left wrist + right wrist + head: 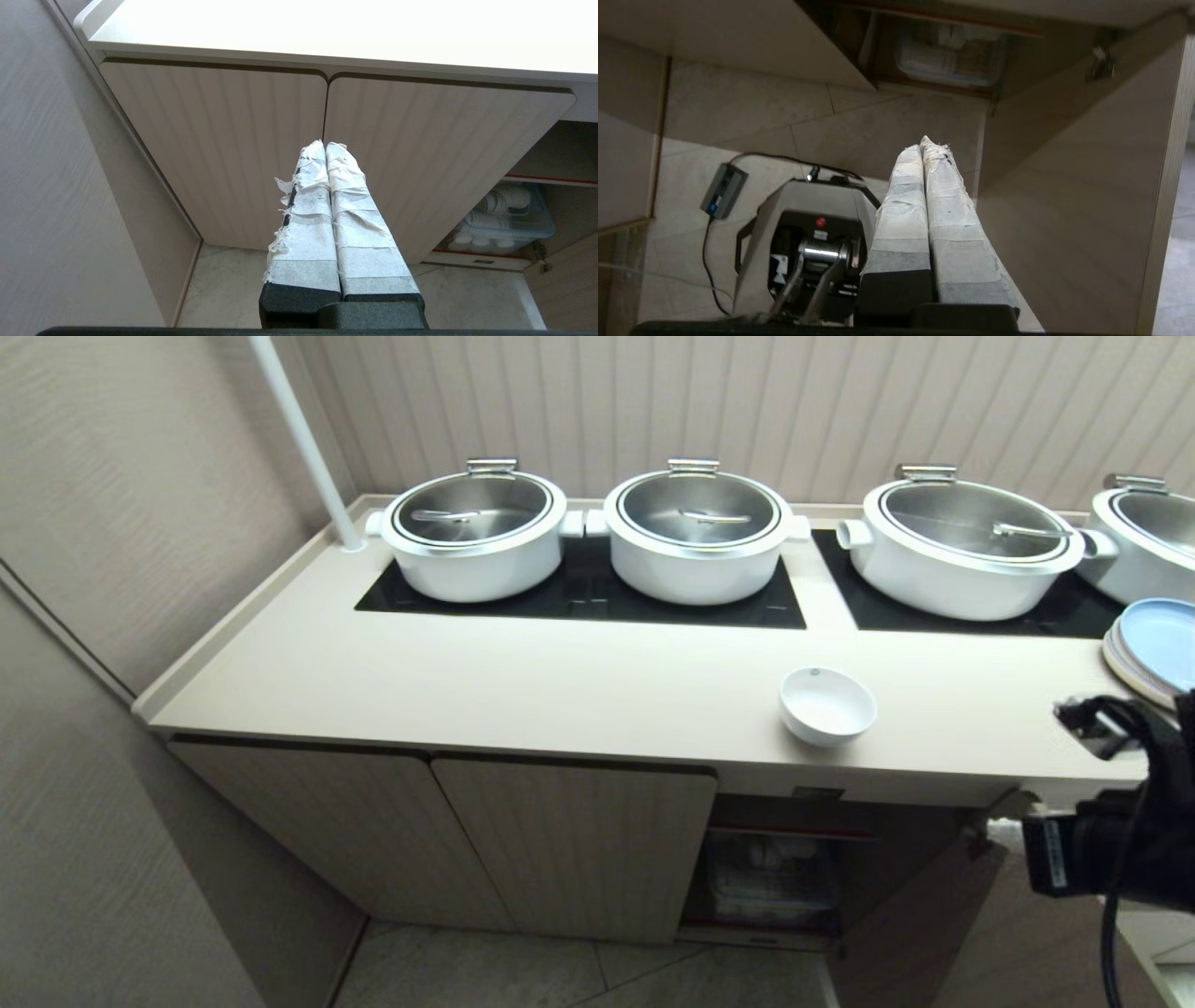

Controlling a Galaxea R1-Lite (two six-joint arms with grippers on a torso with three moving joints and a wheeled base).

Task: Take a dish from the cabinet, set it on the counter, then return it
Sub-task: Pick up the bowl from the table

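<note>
The right arm [1120,831] reaches in at the lower right edge of the head view, black and trailing a cable, its wrist low. Its right claw [930,144] points down, the two tape-wrapped fingers [901,210] pressed together with nothing between them. The left claw [325,145] is likewise closed and empty, its taped fingers [355,214] touching along their length.

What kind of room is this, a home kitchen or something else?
Probably a buffet or catering serving station rather than a home kitchen: a row of large white lidded pots sits on black glass warming panels set into a long counter, with stacked pale blue plates beside them.
</note>
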